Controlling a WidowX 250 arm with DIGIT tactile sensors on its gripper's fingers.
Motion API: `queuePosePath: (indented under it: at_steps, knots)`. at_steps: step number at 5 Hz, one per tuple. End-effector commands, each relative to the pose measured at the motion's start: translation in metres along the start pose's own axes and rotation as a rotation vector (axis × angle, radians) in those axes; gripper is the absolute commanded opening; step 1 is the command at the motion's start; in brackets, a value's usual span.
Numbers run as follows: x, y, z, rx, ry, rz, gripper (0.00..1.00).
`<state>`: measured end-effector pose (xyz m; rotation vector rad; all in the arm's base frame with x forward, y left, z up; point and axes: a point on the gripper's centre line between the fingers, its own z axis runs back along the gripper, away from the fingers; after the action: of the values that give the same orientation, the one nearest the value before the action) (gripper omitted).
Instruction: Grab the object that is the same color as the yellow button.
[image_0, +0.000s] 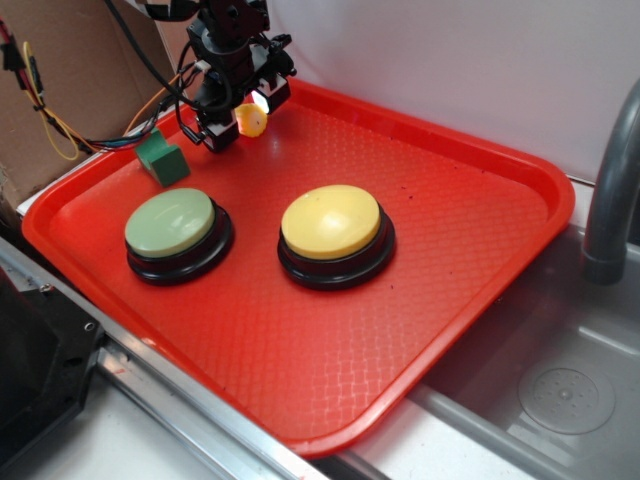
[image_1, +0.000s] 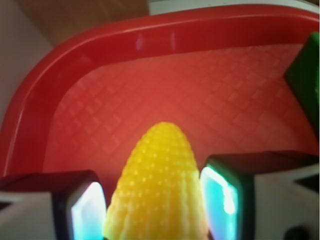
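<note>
A red plastic tray (image_0: 470, 250) with a raised rim and a diamond-textured floor occupies most of the exterior view and rests beside a metal sink basin (image_0: 560, 390), with a grey faucet pipe (image_0: 612, 190) at the right edge. A brown cardboard panel (image_0: 70, 90) stands behind the tray's far left corner, and a white wall (image_0: 450, 60) closes the background. Two domed push buttons stand near the middle of the tray, each on a black circular base: the yellow button (image_0: 332, 220) toward the right, and the pale-green button (image_0: 170, 222) just beside it on the left, the two bases apart. The robot arm descends from the top of the exterior view into the far left corner of the tray, trailing black, yellow and orange cables (image_0: 60, 120). A green block (image_0: 163, 157) lies on the tray floor near that corner, between the pale-green button and the arm, and appears at the right edge of the wrist view. The gripper (image_0: 235, 122) is positioned low over the tray at the far corner. The object (image_1: 160, 190), a small yellow ribbed corn-cob tip, sits between the two fingers (image_1: 222, 200) with its pointed end directed away from the wrist camera toward the tray's curved corner rim. Both pads lie close against its sides; the jaws are closed on the object. Whether it is clear of the tray floor cannot be determined from either view.
</note>
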<state>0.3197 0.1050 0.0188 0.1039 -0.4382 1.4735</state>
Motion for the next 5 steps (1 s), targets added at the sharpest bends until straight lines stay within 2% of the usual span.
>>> queuePosePath:
  at_steps: [1, 2, 3, 4, 5]
  knots:
    - [0.006, -0.006, 0.084, -0.135, 0.119, -0.373, 0.00]
    - [-0.008, -0.007, 0.113, -0.113, 0.309, -0.601, 0.00]
    - [-0.027, 0.005, 0.140, -0.106, 0.404, -0.848, 0.00]
    - [-0.042, 0.018, 0.164, -0.155, 0.436, -1.092, 0.00]
    - [-0.047, 0.033, 0.173, -0.209, 0.476, -1.265, 0.00]
